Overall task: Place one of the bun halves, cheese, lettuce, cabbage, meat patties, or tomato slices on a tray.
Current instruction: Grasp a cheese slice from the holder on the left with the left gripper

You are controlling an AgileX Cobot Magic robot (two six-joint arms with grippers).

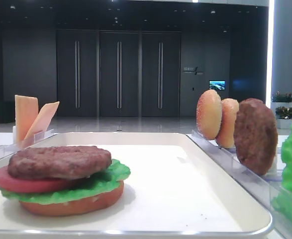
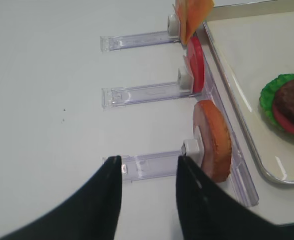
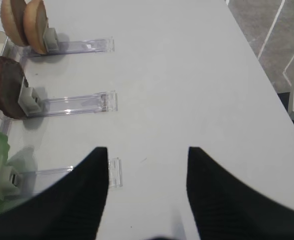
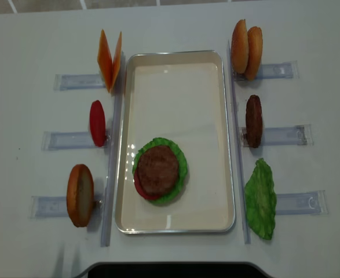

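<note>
**Half-built burger sitting on the tray, both pincers hanging empty over the racks**

The white tray [image 4: 175,87] is lying in the middle of the tabletop [image 4: 175,23], and a stack is resting on its near-left part: an orange-brown bun half [image 1: 71,201] at the bottom, then a lettuce leaf [image 4: 178,155], a tomato slice [image 1: 21,183] and a meat patty [image 4: 157,169] on top.

Clear plastic racks [image 4: 71,81] are flanking the tray. On the left, two cheese slices [image 4: 110,58] are leaning together at the far end, a second tomato slice [image 4: 97,123] is standing in the middle, and a bun half [image 4: 80,194] is standing nearest. On the right — far to near — are two golden bun halves [image 4: 246,45], a second patty [image 4: 253,120] and a second lettuce leaf [image 4: 261,198].

The left pincer [image 2: 149,170] is hovering over the near left rack, its fingers spread apart and gripping nothing. The right pincer [image 3: 147,165] is likewise spread wide — empty — above the tabletop beside the near right rack.
</note>
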